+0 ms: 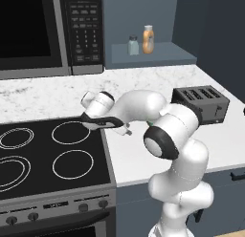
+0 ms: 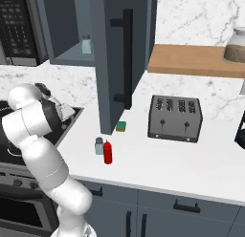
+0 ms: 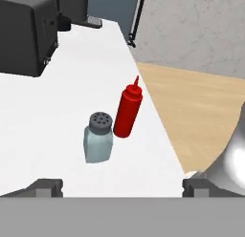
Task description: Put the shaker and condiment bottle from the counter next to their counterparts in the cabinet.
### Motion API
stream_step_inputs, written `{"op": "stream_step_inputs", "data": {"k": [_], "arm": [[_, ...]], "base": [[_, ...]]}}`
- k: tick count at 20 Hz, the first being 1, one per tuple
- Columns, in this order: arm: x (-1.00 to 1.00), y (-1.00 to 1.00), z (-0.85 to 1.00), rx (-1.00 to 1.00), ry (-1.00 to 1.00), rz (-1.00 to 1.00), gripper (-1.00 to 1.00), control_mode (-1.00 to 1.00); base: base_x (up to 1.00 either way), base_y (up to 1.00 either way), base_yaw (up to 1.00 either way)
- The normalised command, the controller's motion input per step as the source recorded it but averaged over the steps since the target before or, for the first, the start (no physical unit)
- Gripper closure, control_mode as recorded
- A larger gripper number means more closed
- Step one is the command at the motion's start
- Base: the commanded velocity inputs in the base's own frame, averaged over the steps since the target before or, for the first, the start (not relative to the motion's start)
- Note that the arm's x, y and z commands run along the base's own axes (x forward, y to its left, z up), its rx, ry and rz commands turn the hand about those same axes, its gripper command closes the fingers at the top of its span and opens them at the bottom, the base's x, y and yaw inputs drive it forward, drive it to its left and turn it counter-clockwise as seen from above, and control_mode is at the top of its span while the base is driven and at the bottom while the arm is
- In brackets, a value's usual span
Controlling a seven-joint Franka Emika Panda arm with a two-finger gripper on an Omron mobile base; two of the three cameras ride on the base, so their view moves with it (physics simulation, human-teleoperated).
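Red bottle (image 3: 128,113) and shaker (image 3: 98,137) standing upright on the white table (image 3: 43,116), just beside each other, near the table's front edge. Pincer (image 3: 122,187) hovering short of them, fingertips (image 3: 47,187) spread wide, pinching nothing.

Risking a double catch: closing on the shaker with the bottle so close, possibly nipping both or tipping the bottle. Judging the bottle tall, narrow and light, so toppling and rolling toward the edge at a light brush. Judging the shaker squat and steadier, but slipping out if gripped high on its cap.

Seeing from the right base view the same pair, shaker (image 2: 99,146) and bottle (image 2: 108,152), sitting in front of the open cabinet door (image 2: 122,54), with a green sponge (image 2: 121,126) behind. Expecting trouble there: swinging a held item up past that door and clipping it.

Noting counterparts, pale shaker (image 1: 133,45) and orange bottle (image 1: 148,39), already standing on the cabinet (image 1: 158,53) shelf, close together. Placing alongside could be knocking them over, though shelf room beside them looking free. Toaster (image 1: 201,103) lying well apart on the right, unlikely to interfere.
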Motion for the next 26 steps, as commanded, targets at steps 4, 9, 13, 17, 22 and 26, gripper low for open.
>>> {"op": "stream_step_inputs", "data": {"k": [4, 9, 13, 17, 22, 26], "arm": [[-0.07, -0.21, -0.63, 0.03, -0.44, 0.41, -1.0, -1.0], [-0.04, -0.05, -0.2, 0.0, -0.13, 0.17, -1.0, -1.0], [0.0, -0.29, -0.03, 0.0, 0.0, -0.15, -1.0, -1.0], [0.0, -0.4, -0.01, 0.0, 0.0, -0.09, -1.0, -1.0], [-0.05, -0.31, -0.12, 0.0, 0.0, -0.01, -1.0, -1.0], [-0.23, -0.34, -0.29, 0.0, 0.0, 0.0, -1.0, -1.0]], "base": [[0.0, 0.0, 0.0], [0.0, 0.0, 0.0], [0.0, 0.0, 0.0], [0.0, 0.0, 0.0], [0.0, 0.0, 0.0], [0.0, 0.0, 0.0]]}}
